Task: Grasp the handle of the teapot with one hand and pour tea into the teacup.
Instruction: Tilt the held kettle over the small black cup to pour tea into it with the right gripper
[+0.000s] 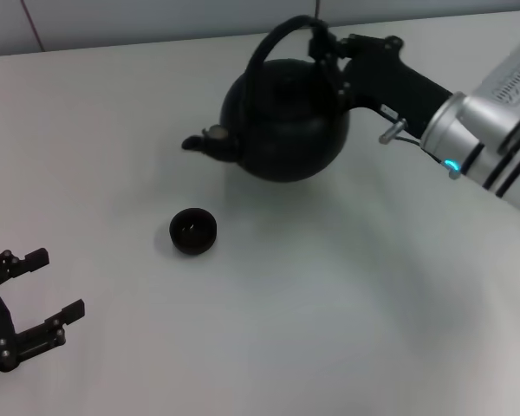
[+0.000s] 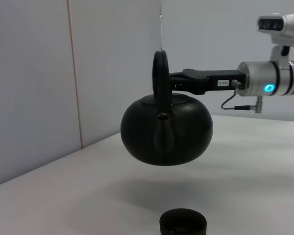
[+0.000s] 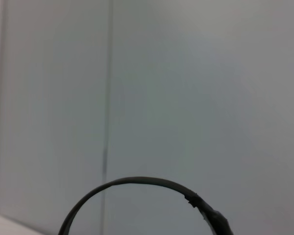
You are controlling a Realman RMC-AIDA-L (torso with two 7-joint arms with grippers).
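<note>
The right gripper [image 1: 322, 39], fingers hidden but clamped on the thick black arched handle [image 1: 273, 43], held the round matte-black teapot [image 1: 286, 117] above the pale worktop [image 1: 329, 303], beyond the tiny dark teacup [image 1: 193, 231], while the left gripper [image 1: 48, 286] rested wide apart, empty.

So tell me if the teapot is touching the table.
Apart. The left wrist view shows the teapot hanging clear of the table, bare surface visible beneath it.

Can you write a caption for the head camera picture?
Right gripper holds the teapot by its handle above the table, spout toward the teacup.
</note>
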